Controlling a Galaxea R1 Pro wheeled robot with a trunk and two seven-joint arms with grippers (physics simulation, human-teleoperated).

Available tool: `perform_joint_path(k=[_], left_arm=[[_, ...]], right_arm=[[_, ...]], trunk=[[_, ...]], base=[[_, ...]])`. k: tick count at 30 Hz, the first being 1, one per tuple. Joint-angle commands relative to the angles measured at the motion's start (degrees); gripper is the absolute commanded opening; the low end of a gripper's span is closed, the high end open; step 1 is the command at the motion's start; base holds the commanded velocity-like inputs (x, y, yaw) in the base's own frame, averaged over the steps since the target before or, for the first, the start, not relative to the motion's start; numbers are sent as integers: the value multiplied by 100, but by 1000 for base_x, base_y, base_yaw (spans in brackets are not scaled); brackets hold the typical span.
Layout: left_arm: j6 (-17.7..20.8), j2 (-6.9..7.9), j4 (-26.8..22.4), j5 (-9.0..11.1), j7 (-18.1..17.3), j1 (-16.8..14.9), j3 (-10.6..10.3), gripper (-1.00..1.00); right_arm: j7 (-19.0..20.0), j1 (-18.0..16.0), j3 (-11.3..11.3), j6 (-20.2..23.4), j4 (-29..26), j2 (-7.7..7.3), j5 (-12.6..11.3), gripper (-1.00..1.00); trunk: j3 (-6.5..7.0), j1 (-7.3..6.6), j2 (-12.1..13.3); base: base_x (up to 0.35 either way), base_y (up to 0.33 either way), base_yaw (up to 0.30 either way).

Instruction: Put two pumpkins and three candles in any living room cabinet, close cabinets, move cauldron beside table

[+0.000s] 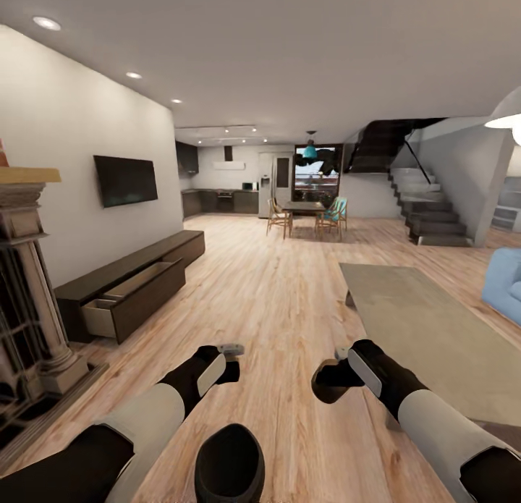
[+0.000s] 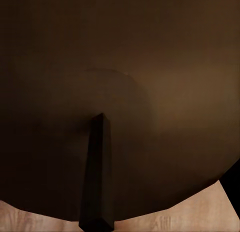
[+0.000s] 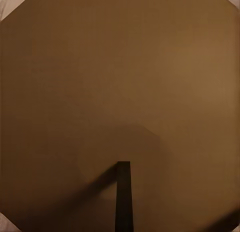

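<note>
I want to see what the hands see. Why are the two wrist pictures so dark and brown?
Left wrist view: a big dark brown thing up close hides most of the wood floor, lit only along one edge, with a dark gripper finger across it. Right wrist view: much the same brown murk. Head view: bright and sharp, lit by ceiling spotlights.

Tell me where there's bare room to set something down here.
The coffee table top looks bare along its length. The cabinet has one drawer pulled open, its pale inside apparently empty. The wood floor between cabinet and table is open. It is tighter beside the fireplace column.
</note>
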Motion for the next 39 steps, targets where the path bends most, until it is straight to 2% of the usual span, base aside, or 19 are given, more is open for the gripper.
perform_joint_path(k=[1, 12, 25, 39], left_arm=[[17, 2, -7, 57, 47, -5, -42, -100], [18, 0, -6, 57, 47, -5, -42, -100], [18, -5, -7, 57, 47, -5, -42, -100], [18, 1, -2, 57, 39, -5, -42, -100]], right_arm=[[-42, -5, 41, 13, -12, -10, -57, -100], [-37, -5, 47, 13, -12, -14, -57, -100], [-36, -5, 50, 12, -12, -14, -57, -100], [-36, -5, 50, 13, -12, -9, -57, -100]], trunk=[[-14, 0, -4], [-66, 0, -4], [32, 0, -4], [42, 0, -4]], base=[[0, 9, 174], [0, 4, 114], [0, 74, 2], [0, 53, 0]])
